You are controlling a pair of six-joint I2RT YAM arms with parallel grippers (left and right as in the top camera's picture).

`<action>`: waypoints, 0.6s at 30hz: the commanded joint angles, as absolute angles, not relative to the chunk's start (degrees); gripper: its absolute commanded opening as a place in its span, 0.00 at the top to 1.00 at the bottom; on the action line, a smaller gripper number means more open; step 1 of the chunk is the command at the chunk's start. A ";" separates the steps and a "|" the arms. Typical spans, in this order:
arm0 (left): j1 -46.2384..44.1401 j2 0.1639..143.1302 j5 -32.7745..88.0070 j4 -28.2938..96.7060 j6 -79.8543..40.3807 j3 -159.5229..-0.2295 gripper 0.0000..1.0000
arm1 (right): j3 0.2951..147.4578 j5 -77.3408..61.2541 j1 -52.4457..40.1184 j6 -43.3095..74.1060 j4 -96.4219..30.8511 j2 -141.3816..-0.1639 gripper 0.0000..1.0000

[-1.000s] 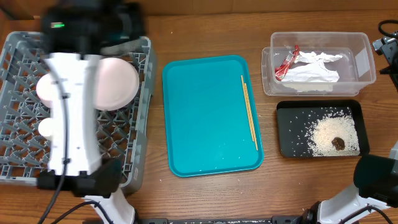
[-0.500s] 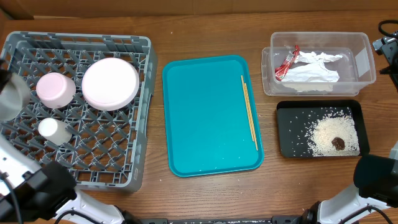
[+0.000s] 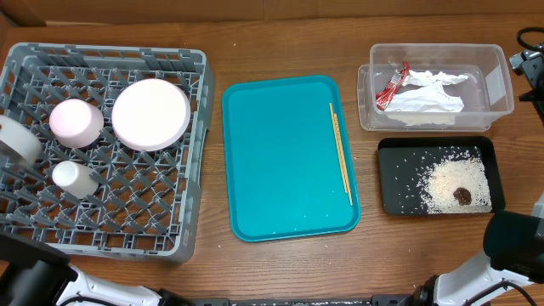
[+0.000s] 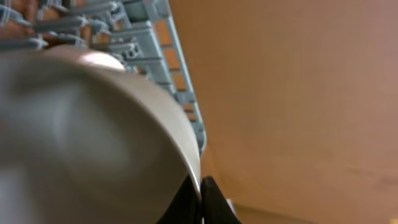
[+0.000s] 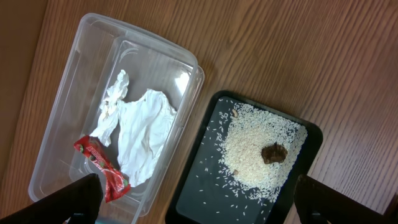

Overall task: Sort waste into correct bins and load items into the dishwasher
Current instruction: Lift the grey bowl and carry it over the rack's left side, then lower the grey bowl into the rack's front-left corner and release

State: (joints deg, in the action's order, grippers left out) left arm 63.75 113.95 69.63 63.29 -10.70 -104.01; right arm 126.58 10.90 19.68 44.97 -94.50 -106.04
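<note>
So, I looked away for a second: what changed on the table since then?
The left arm pulled off the rack toward the near-left corner, uncovering the plate, bowl and cup. A whitish round shape now shows at the rack's left edge; I cannot tell what it is. The teal tray, chopsticks, tub and black tray stayed put.

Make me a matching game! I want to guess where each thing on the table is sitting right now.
Things:
1. chopsticks
2. red wrapper
3. rice
4. large plate

Places:
A. in the black tray
B. in the grey rack
C. on the teal tray
D. in the clear tub

Pairs: 1-C, 2-D, 3-A, 4-B
</note>
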 commanded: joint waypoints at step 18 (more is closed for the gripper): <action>69.73 114.10 86.41 40.56 -4.27 -83.13 0.96 | 127.76 11.33 19.62 44.95 -94.32 -105.62 0.00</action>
